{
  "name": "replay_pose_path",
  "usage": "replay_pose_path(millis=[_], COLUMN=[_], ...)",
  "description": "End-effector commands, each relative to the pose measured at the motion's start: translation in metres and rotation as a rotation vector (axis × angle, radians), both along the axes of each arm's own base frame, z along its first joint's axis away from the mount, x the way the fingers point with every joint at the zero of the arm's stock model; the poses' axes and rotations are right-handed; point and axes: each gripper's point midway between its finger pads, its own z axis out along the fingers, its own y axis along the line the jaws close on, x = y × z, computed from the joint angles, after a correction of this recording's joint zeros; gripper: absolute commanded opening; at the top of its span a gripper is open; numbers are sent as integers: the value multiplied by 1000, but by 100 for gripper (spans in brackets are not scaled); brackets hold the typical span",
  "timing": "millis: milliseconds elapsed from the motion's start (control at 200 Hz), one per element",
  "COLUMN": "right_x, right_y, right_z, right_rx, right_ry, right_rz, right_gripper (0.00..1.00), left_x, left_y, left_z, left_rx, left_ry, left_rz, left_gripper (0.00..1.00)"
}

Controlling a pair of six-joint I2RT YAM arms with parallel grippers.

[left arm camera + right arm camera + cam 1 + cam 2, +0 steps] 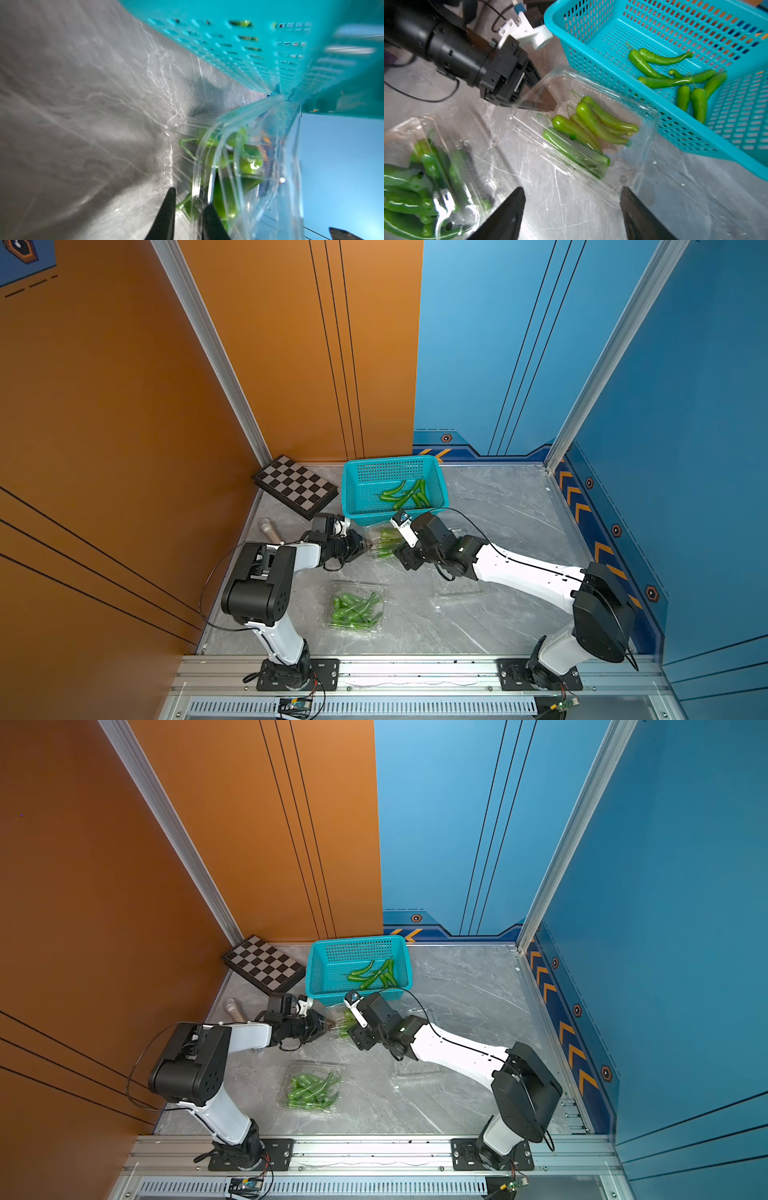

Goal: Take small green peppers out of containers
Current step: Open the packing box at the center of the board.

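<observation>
**Left gripper clamps the lid edge; right gripper hangs open**

The middle container [384,546] sits on the grey tabletop [498,497] just in front of the teal basket [353,489], between the two arms. The left gripper [550,104] is closed tight on the rim of the container's clear lid, which stands lifted partway off the tray. The right gripper [574,207] hovers at the opposite side with its jaws spread wide and nothing between them. Inside the tray, the small green peppers [591,128] lie side by side with their long axes nearly parallel. Their thin stems point toward the left gripper and their tapered tips point away from it.

The front container [355,610], lid down, lies nearer the arm bases. Its packed peppers [311,1090] run mostly left to right at a slight slant. Loose peppers [405,495] rest in the basket's right half at mixed angles, one curved pepper lying crosswise. A third container [457,591], also clear, lies under the right forearm, and it is empty.
</observation>
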Motion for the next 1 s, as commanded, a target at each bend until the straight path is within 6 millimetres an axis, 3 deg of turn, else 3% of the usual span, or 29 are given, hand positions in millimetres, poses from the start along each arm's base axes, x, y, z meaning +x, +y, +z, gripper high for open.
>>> replay_pose_path(millis=[0,160,375,996], right_x=[3,-1,16,33], right_y=[-16,-11,-7,16], right_z=[-18,-24,-39,-44], right_rx=[-170,-226,-326,-222], right_ry=[-41,-67,-112,-87], right_rz=[4,45,26,16], right_gripper=[75,75,75,75], left_x=[3,3,2,0], left_y=[-5,-5,-8,-12], left_z=[5,7,6,7], left_rx=[-14,-15,-17,-21], left_ry=[-16,-19,-17,-16], left_rz=[-24,-25,-31,-43], left_gripper=[21,22,23,22])
